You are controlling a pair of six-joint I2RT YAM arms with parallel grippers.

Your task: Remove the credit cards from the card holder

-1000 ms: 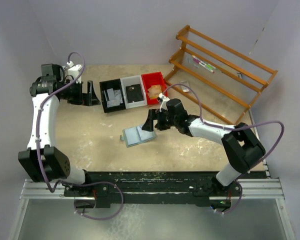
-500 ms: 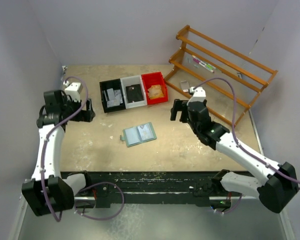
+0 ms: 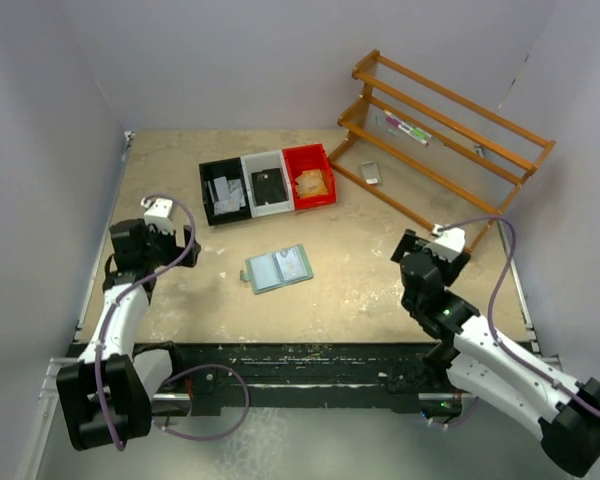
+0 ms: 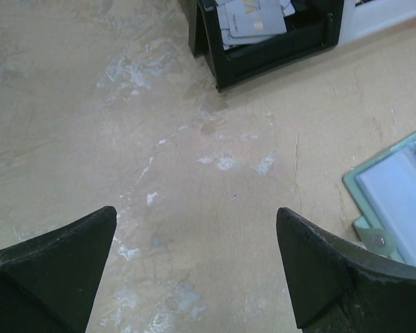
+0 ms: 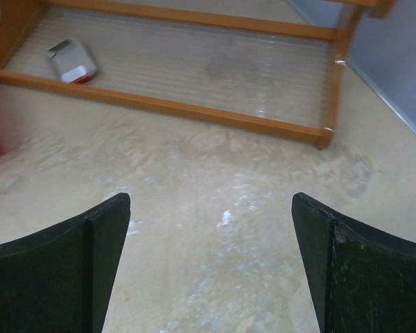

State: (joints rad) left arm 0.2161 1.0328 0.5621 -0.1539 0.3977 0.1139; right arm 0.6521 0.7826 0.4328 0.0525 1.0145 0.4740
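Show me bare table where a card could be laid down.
Free: the stretch between the card holder and the rack, and the patch between the card holder and the left gripper. Crowded: the bins behind it.

No words or numbers are showing clearly enough to read. The credit cards lying in the black bin near the far edge of the table are showing only small orange-yellow marks, too blurry to read. The small silver device lying on the wooden rack is showing only a red strip.
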